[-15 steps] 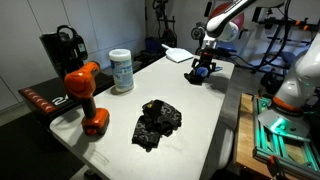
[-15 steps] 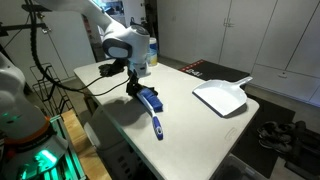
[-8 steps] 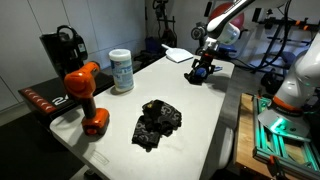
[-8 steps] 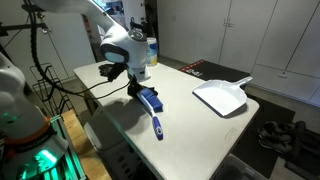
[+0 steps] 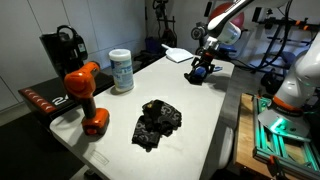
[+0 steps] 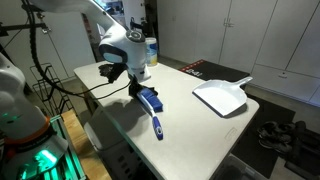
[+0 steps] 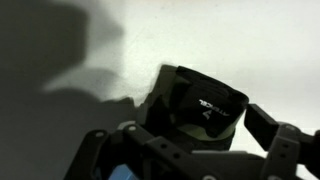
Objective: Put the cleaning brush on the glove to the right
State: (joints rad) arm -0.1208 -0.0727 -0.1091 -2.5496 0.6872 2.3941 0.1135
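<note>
Blue at one end, the cleaning brush (image 6: 152,108) stretches lengthwise away from your tool (image 6: 134,86), which is open, not clenched on it; the glove (image 5: 158,122) lies well apart.

Even overhead room light fills both exterior views. The white tabletop (image 5: 190,105) reads bright without glare, though fine detail is soft. A green glow (image 5: 268,128) tints the 4 o'clock corner. The wrist view is bright and high in contrast: the tool (image 7: 200,140) is a dark, blurred mass at 6 o'clock, and a broad soft-edged shadow spreads toward 10 o'clock.
</note>
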